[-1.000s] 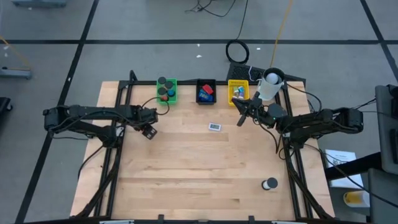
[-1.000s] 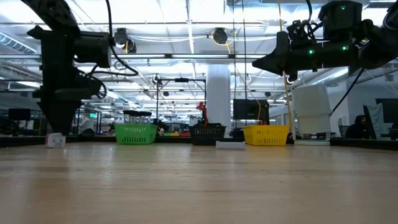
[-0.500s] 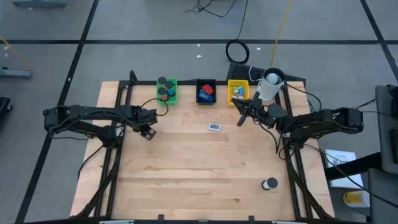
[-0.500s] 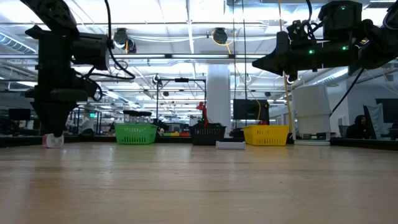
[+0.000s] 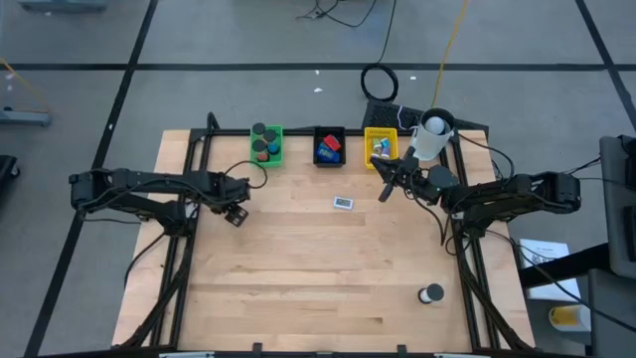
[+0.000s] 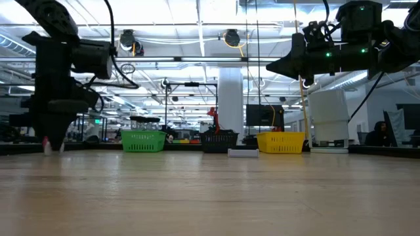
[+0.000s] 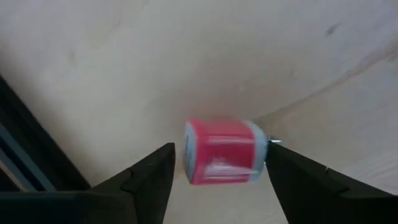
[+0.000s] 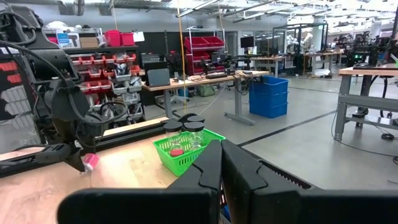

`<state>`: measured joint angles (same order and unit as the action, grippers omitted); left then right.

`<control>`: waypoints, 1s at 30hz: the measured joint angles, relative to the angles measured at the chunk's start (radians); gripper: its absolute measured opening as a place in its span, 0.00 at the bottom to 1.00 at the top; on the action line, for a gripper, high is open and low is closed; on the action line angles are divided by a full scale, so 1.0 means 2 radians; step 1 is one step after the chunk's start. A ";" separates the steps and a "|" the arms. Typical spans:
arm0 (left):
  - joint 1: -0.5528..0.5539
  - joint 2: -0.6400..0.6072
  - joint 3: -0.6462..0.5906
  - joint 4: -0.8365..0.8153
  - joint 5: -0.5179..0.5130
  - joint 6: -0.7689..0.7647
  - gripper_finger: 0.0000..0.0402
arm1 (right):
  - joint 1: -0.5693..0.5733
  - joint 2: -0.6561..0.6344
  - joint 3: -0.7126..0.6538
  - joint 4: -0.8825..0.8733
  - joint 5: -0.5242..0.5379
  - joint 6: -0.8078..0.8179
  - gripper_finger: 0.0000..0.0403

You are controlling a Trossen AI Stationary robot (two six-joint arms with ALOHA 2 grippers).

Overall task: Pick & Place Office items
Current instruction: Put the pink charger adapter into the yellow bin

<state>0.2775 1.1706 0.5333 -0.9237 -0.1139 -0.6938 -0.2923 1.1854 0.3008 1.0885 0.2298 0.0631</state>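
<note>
Left gripper [image 7: 214, 180] is low at the table's left side, fingers apart, straddling a small red block [image 7: 224, 151] lying on the wood. Block's long axis runs across the gap, finger to finger. Right gripper [image 5: 386, 184], fingers together, hovers near the yellow tray [image 5: 380, 146], well apart from the block; left arm is nearer.

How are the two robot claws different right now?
The left claw is down at the table, its fingers spread on either side of a small red block; the right claw hangs high above the table near the yellow tray, fingers shut on nothing. Both are dark, two-fingered claws.
</note>
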 joint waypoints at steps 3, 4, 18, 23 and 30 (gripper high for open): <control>0.000 0.000 -0.004 0.009 0.000 -0.004 0.59 | 0.000 0.000 0.000 0.000 0.000 0.000 0.00; 0.000 0.000 -0.004 0.011 -0.002 -0.004 0.57 | 0.000 0.000 0.000 0.000 0.000 0.000 0.00; -0.001 0.000 -0.003 0.028 0.002 0.018 0.46 | 0.000 0.000 0.000 0.000 0.000 0.000 0.00; -0.010 0.000 0.013 0.028 0.008 0.035 0.45 | 0.000 0.000 0.000 0.005 0.000 0.000 0.00; -0.026 0.000 0.059 0.140 -0.002 0.097 0.45 | 0.000 0.000 0.000 0.009 -0.014 0.000 0.00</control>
<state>0.2249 1.1709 0.6521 -0.6444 -0.1178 -0.5007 -0.2923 1.1858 0.3012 1.1066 0.2010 0.0636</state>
